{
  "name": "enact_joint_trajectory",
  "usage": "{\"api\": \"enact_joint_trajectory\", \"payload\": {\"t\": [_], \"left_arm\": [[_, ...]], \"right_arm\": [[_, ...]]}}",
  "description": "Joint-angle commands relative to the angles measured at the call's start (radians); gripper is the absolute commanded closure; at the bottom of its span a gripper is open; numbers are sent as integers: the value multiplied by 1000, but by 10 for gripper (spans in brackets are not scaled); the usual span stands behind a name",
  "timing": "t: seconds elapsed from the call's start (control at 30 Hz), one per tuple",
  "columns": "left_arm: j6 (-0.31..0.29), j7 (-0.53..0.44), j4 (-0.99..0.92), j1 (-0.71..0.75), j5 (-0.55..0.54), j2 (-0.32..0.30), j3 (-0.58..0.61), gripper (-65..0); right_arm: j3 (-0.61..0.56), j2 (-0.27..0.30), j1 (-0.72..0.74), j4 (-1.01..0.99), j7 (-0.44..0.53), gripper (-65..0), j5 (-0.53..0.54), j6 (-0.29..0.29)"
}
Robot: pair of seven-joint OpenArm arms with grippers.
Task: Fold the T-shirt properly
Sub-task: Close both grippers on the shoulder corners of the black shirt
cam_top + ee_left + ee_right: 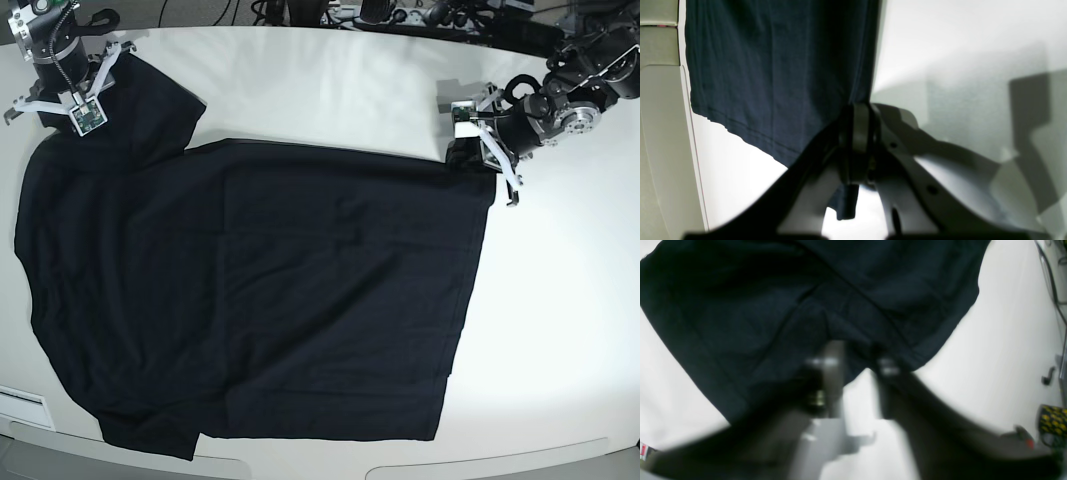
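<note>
We see the T-shirt (260,300) spread flat across the white table (560,330). At its far hem corner the left gripper (470,150) pinches the cloth; at the far sleeve the right gripper's (75,75) jaws stand apart. Cables (400,12) lie beyond.

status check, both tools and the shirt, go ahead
Left tool shut on T-shirt hem corner. Right tool open at sleeve. Shirt spread flat on table. Nothing in the way.

Plain black T-shirt (300,300) — no print — on white table (560,330)
</note>
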Motion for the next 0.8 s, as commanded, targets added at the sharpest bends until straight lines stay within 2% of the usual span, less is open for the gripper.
{"api": "enact_joint_trajectory", "payload": {"t": [0.0, 0.03, 0.1, 0.2, 0.43, 0.5, 0.57, 0.6, 0.63, 0.67, 0.73, 0.77], "left_arm": [[-25, 33, 0, 2, 6, -22, -1, 0], [-24, 33, 0, 2, 6, -22, -1, 0], [-24, 34, 0, 3, 6, -22, -1, 0], [-25, 33, 0, 3, 5, -21, -1, 0], [-28, 34, 0, 3, -21, -17, -1, 0], [-28, 34, 0, 3, -20, -16, -1, 0], [-28, 33, 0, 3, -20, -16, -1, 0], [-28, 33, 0, 3, -20, -16, -1, 0], [-28, 33, 0, 3, -20, -16, -1, 0], [-28, 34, 0, 3, -20, -16, -1, 0], [-28, 34, 0, 3, -21, -17, -1, 0], [-28, 34, 0, 3, -20, -16, -1, 0]], "right_arm": [[7, 12, -1, -15, 53, -396, -6, 8], [7, 12, 6, -47, 86, -423, -6, 25], [6, 13, 38, -116, 121, -424, -6, 48], [2, 19, 108, -215, 119, -424, -6, 53], [1, 78, 192, -340, 119, -423, 1, 60], [1, 91, 199, -345, 118, -422, 50, 101], [1, 92, 199, -351, 119, -415, 114, 167], [0, 92, 198, -357, 119, -386, 145, 199], [0, 92, 199, -365, 119, -322, 161, 216], [0, 92, 199, -374, 120, -232, 169, 214], [0, 92, 199, -386, 119, -30, 170, 175], [0, 92, 199, -386, 119, 0, 170, 145]]}}
